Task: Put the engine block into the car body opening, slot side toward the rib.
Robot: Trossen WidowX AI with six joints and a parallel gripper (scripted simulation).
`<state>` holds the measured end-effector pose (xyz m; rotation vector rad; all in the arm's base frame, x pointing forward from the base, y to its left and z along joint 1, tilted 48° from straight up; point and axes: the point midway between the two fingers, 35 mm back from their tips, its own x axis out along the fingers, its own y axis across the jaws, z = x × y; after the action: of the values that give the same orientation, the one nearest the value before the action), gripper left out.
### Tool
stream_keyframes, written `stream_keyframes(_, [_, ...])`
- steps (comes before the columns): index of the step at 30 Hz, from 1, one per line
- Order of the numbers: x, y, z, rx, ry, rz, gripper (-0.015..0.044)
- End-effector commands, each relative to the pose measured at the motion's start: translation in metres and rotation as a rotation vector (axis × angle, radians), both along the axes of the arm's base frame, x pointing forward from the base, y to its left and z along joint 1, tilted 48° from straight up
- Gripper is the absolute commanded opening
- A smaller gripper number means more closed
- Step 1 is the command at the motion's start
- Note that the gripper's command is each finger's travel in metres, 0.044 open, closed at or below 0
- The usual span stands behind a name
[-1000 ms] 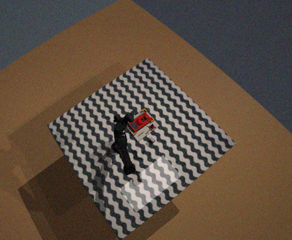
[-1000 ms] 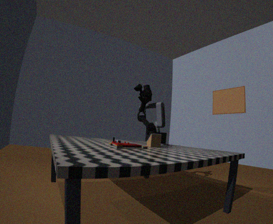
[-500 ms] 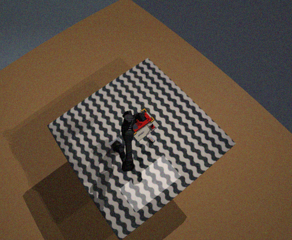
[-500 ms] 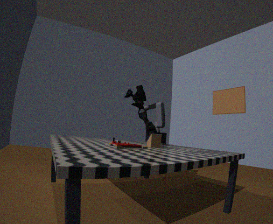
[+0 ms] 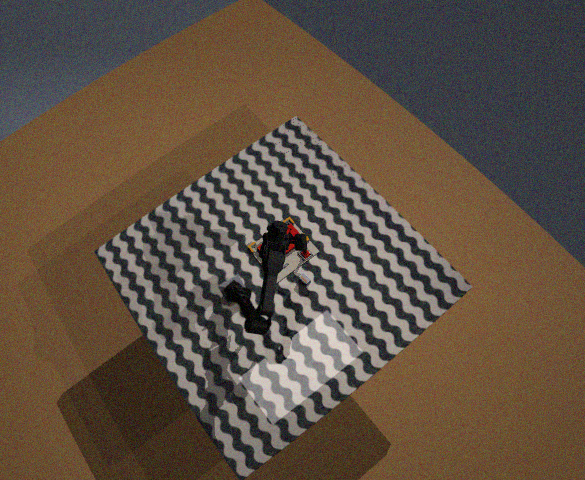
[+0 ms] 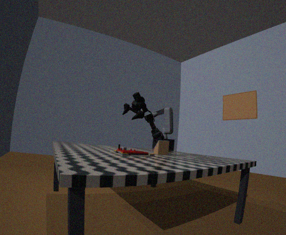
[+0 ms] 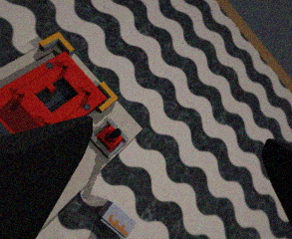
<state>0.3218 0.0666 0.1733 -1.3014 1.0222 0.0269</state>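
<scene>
The red car body (image 7: 28, 107) (image 5: 291, 229) (image 6: 138, 152) lies on a grey board (image 7: 131, 128) between yellow corner brackets. Its dark rectangular opening (image 7: 63, 98) shows in the wrist view, with a small red rib on the edge and no block in it. The engine block (image 7: 106, 141) (image 5: 305, 253), red with a black knob, sits in a small grey square holder at the board's corner, beside the car body. Its slot cannot be made out. My gripper (image 7: 176, 135) (image 6: 127, 116) is open and empty, high above the board. The left finger hides part of the car body in the wrist view.
A small pale card with an orange flame-like pattern (image 7: 121, 219) (image 5: 303, 278) lies off the board near the holder. A wooden block (image 6: 162, 147) stands by the arm's base. A pale grey panel (image 6: 168, 120) stands behind the arm. The table (image 6: 188, 161) has a wavy striped top.
</scene>
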Motion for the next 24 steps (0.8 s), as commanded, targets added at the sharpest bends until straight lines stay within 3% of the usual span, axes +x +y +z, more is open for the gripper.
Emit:
stream_keyframes(1, [0.002, -0.020, -0.007, 0.020, 0.016, -0.111, 0.0440])
stream_keyframes(24, [-0.028, -0.151, -0.046, 0.058, 0.070, -0.887, 0.0440])
